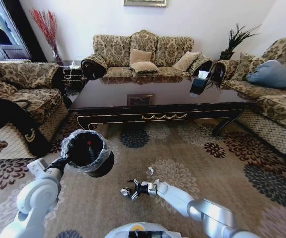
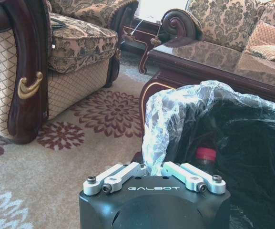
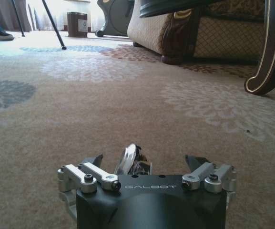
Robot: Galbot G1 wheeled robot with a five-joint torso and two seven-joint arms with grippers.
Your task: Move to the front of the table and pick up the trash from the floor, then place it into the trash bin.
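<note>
The right gripper (image 1: 128, 192) hangs low over the patterned carpet (image 1: 192, 148), fingers spread around a small crushed silver can (image 3: 130, 160). The left gripper (image 2: 155, 170) clamps the round black liner-wrapped trash bin (image 1: 87, 151), near the dark glossy wooden table (image 1: 157, 99).

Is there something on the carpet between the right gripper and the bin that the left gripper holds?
Nothing visible blocks it. The right gripper is low on the carpet around a small can; open carpet separates it from the trash bin, clamped by the left gripper.

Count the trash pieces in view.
3: red-capped bottle inside the trash bin; shiny piece at the right hand; white scrap on the carpet nearby. The bin may hide more.
</note>
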